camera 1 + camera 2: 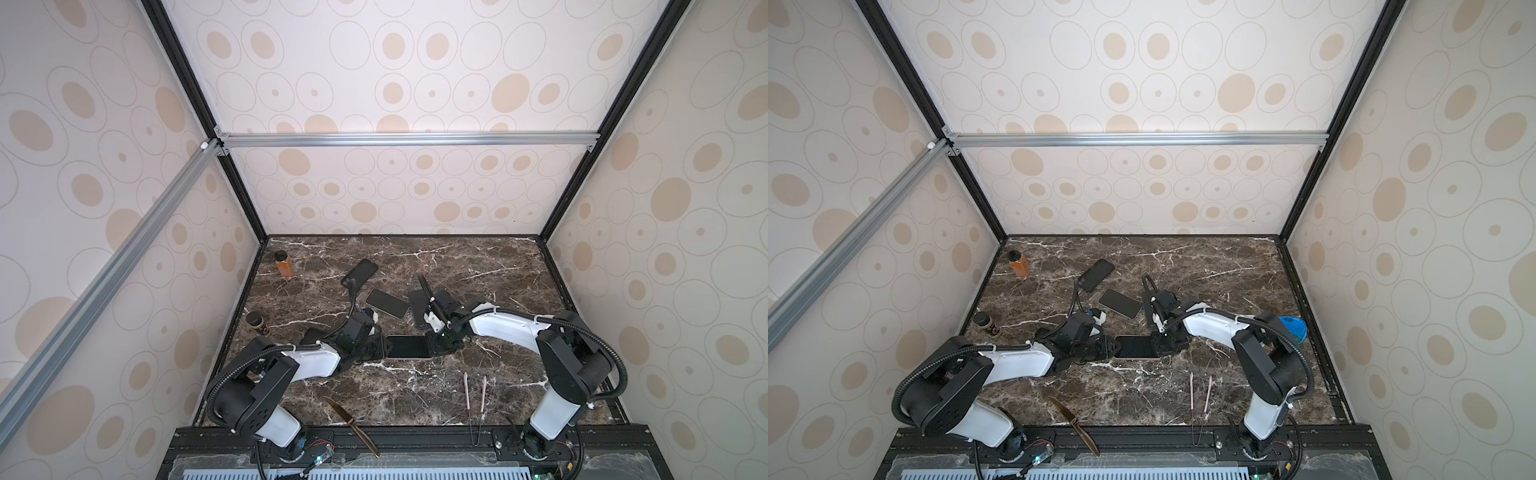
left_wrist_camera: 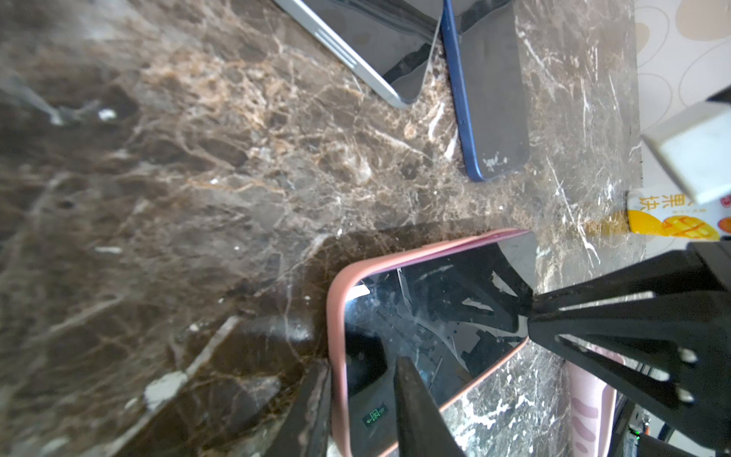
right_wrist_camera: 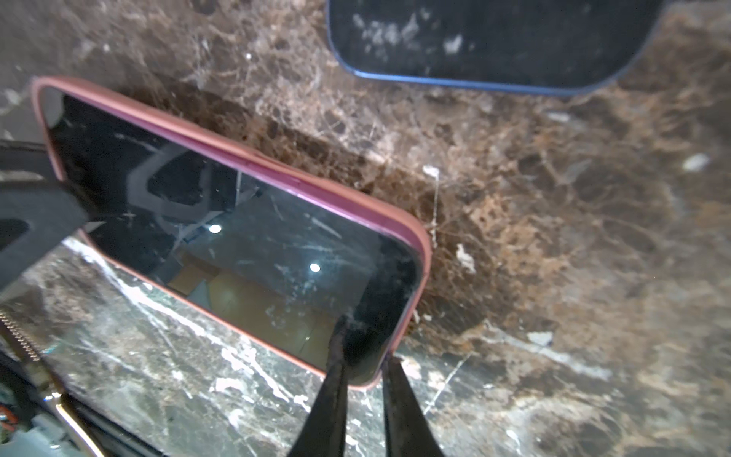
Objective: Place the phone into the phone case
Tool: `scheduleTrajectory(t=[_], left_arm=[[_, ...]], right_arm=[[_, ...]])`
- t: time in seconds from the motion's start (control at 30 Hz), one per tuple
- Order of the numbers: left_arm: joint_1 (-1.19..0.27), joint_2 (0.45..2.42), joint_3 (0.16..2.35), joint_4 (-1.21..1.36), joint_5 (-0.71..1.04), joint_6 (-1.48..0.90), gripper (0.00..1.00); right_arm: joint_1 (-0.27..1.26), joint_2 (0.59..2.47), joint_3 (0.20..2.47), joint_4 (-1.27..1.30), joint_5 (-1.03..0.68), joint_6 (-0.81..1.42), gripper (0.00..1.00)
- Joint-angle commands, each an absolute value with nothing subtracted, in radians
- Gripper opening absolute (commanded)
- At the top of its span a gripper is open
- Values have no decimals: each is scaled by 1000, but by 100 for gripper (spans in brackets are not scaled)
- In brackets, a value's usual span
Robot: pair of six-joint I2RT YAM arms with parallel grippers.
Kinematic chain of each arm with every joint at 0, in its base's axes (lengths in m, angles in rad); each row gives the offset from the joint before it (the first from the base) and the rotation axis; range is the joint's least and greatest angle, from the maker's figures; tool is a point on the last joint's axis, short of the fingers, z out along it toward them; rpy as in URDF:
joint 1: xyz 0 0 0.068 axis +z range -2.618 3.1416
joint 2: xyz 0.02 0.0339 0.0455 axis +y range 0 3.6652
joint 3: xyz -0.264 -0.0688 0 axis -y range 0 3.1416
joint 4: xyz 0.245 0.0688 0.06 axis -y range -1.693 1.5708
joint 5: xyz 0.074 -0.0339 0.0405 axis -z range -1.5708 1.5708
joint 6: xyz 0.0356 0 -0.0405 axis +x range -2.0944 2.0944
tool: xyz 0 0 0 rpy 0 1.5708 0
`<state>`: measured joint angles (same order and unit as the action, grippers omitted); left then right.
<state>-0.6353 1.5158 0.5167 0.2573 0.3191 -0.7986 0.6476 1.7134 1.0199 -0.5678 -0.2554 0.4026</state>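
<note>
Right gripper (image 3: 364,346) stands narrowly parted astride one corner of the phone case (image 3: 253,158), with one finger on the screen and one outside the pink rim. Left gripper (image 2: 358,370) straddles the opposite end, parted wider. Whether either presses, I cannot tell. The phone (image 1: 408,346) lies flat inside the case, mid-way across the table (image 1: 478,266). A blue-edged phone (image 3: 494,39) lies near its far long edge, apart; bare marble runs along the near edge.

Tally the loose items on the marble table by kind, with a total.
Phones: 4 (pink-cased phone, silver-edged phone, blue-edged phone, black phone)
Bottles: 2 (orange bottle, dark bottle)
Knife: 1
Tongs: 1
Blue-topped container: 1
Total: 9
</note>
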Motion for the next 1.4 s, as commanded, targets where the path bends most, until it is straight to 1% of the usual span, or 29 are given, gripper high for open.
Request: scheduleTrajectory(t=[0.0, 0.2, 0.37, 0.57, 0.63, 0.7, 1.1, 1.27, 1.37], left_arm=[[-641, 1493, 537, 195, 338, -770, 33], [-621, 1468, 555, 148, 325, -731, 43], [-580, 1480, 576, 141, 336, -685, 44], [-569, 1512, 625, 128, 351, -608, 40], [-567, 1529, 647, 119, 367, -584, 36], [-566, 1547, 666, 98, 373, -571, 34], [-566, 1612, 699, 40, 308, -573, 30], [-565, 1620, 707, 47, 332, -572, 24], [-567, 1621, 706, 49, 338, -576, 22]], right_arm=[[618, 1653, 1000, -596, -331, 377, 24], [537, 1579, 988, -605, -402, 345, 25], [473, 1584, 980, -553, -473, 334, 22], [448, 1646, 996, -509, -505, 324, 20], [447, 1673, 1002, -494, -499, 325, 21], [446, 1692, 1004, -478, -499, 332, 22], [445, 1765, 1014, -437, -511, 335, 21], [445, 1796, 1034, -440, -495, 334, 19], [445, 1807, 1044, -442, -499, 333, 17]])
